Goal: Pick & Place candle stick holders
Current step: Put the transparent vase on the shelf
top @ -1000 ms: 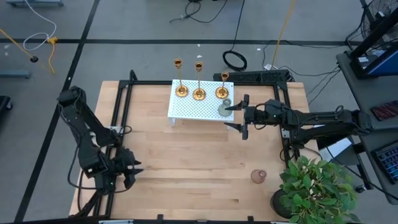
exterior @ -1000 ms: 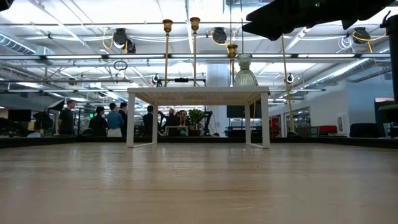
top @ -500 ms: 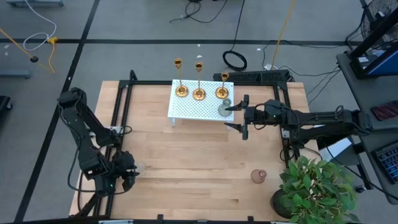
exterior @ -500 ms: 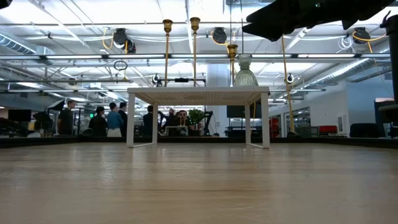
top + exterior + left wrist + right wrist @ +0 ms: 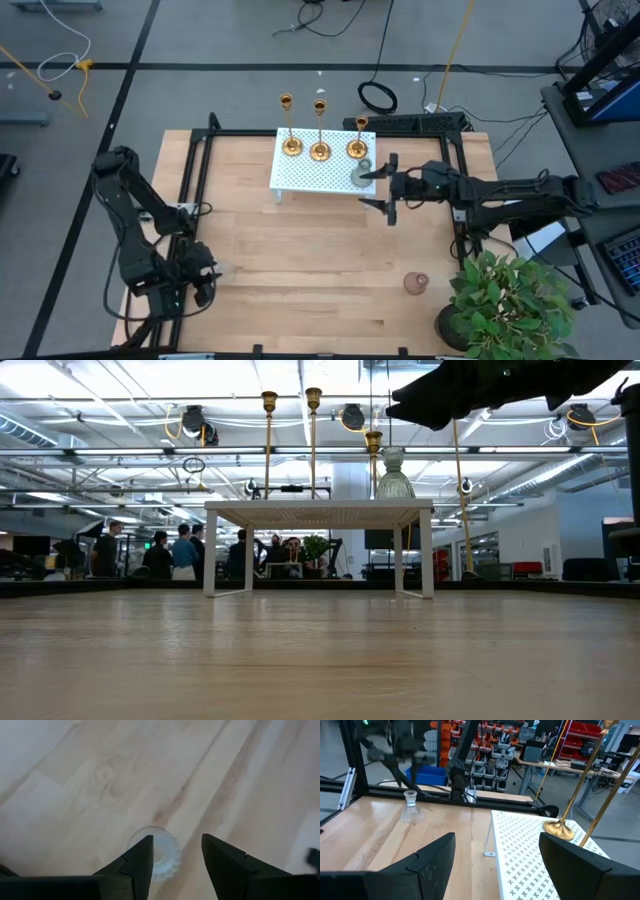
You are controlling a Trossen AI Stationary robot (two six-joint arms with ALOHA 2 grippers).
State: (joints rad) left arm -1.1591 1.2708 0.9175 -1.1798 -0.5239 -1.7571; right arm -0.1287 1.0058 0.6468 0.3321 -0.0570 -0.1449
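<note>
Three gold candle stick holders [image 5: 320, 150] stand on their round bases in a row along the far edge of a small white perforated stand [image 5: 310, 178]. They also show in the low view [image 5: 313, 398]. My right gripper [image 5: 385, 190] is open and empty, level, just right of the stand; its wrist view shows one gold base [image 5: 559, 827]. My left gripper [image 5: 203, 278] is open at the table's near left, pointing down over a small clear glass holder [image 5: 152, 851] that stands on the table between and below its fingers. I see no touch.
A clear glass holder [image 5: 360, 176] stands on the stand's near right corner, close to my right gripper. A small pinkish object [image 5: 415, 283] sits on the table at the near right, by a potted plant [image 5: 505, 305]. People stand in the room behind the table.
My left arm has barely moved, its gripper staying open above the glass holder. The candle stick holders have not moved.
</note>
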